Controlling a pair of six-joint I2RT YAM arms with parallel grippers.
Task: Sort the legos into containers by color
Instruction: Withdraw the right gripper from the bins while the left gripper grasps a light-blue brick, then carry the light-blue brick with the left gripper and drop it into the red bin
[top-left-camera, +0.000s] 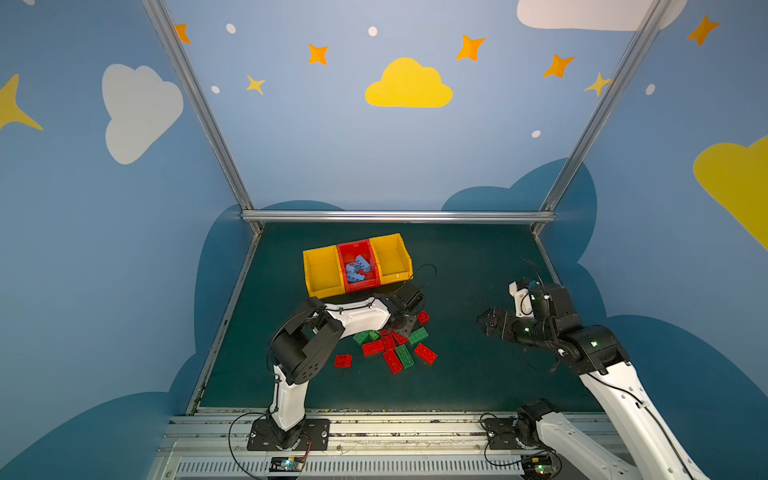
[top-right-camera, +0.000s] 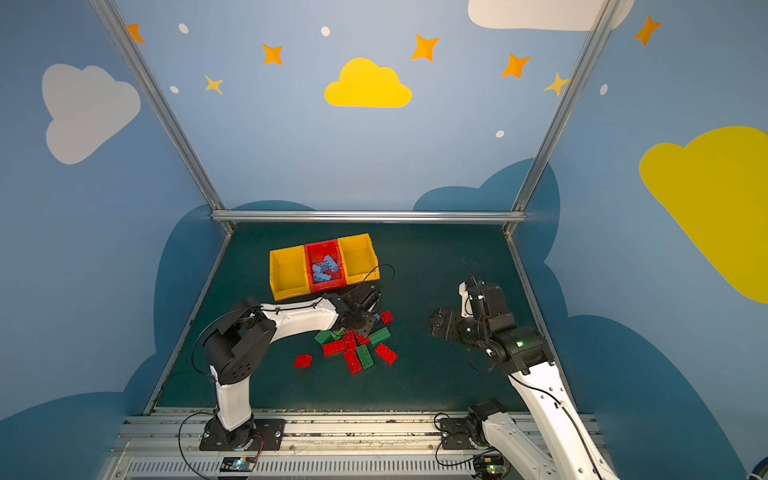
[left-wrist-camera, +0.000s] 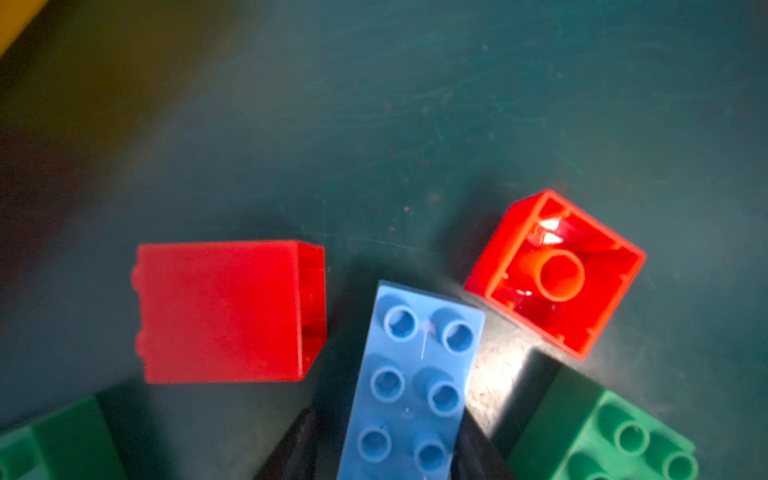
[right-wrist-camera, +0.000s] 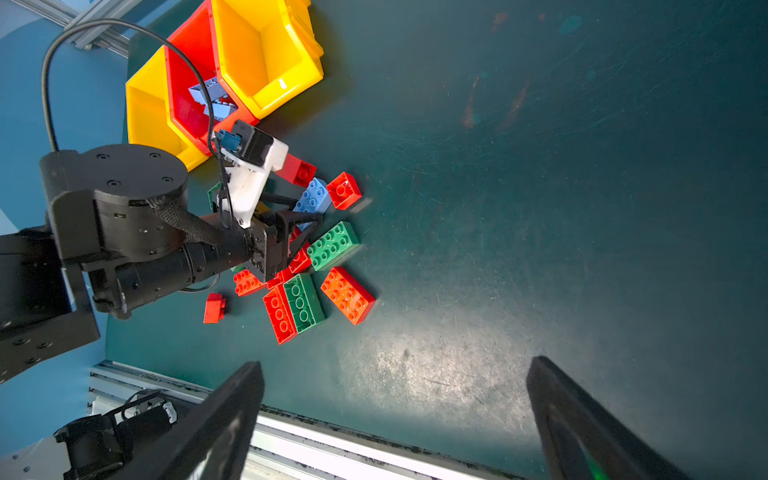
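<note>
One studded plastic blue brick (left-wrist-camera: 411, 382) clamped by left jaws | right jaws agape

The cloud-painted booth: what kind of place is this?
Likely a robot training booth styled as a playroom: robot arms bolted to a rail, cloud-and-star walls, toy bricks beside sorting bins.

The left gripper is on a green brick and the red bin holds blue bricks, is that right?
Not green: the brick between the left gripper's jaws is blue, as the left wrist view shows. The red bin does hold blue bricks.
</note>
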